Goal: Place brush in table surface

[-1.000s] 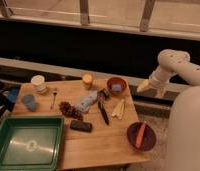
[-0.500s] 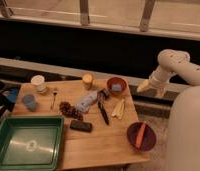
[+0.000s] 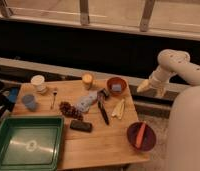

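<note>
The brush (image 3: 102,108), a long slim black stick with a thicker dark head at its far end, lies flat on the wooden table surface (image 3: 103,140) near the middle. It rests just right of a grey-blue cloth-like object (image 3: 86,102). My gripper (image 3: 152,86) hangs off the right edge of the table, on the white arm (image 3: 178,67), well right of the brush and level with the orange bowl (image 3: 116,86). It holds nothing that I can see.
A green tray (image 3: 27,145) fills the front left. A black block (image 3: 81,126), a fork (image 3: 54,97), a blue cup (image 3: 28,101), a white cup (image 3: 38,82), an orange cup (image 3: 87,80), bananas (image 3: 118,108) and a purple bowl with a carrot (image 3: 141,136) stand around.
</note>
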Available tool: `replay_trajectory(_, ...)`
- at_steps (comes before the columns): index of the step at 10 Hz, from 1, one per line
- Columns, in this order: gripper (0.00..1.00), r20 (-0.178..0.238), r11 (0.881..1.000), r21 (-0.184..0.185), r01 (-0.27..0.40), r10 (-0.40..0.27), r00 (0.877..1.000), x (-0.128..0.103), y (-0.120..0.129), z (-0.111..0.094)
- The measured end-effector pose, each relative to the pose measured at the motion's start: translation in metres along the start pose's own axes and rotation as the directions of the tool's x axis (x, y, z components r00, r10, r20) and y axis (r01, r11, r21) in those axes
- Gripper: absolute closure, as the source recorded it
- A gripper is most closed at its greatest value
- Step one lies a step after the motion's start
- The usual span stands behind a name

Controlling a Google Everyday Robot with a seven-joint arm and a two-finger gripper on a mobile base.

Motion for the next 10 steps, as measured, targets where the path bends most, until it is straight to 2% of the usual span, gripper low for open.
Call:
replay_trajectory(7, 0.20, 0.009, 1.000, -0.008, 0.013, -0.013, 1.000, 0.001, 0.002, -0.001)
replay_trajectory(9, 0.20, 0.055, 0.998, -0.021, 0.065, -0.064, 0.996, 0.009, 0.022, -0.010)
replay_trajectory(10, 0.20, 0.065, 0.995, -0.032, 0.095, -0.093, 0.994, 0.012, 0.043, -0.010)
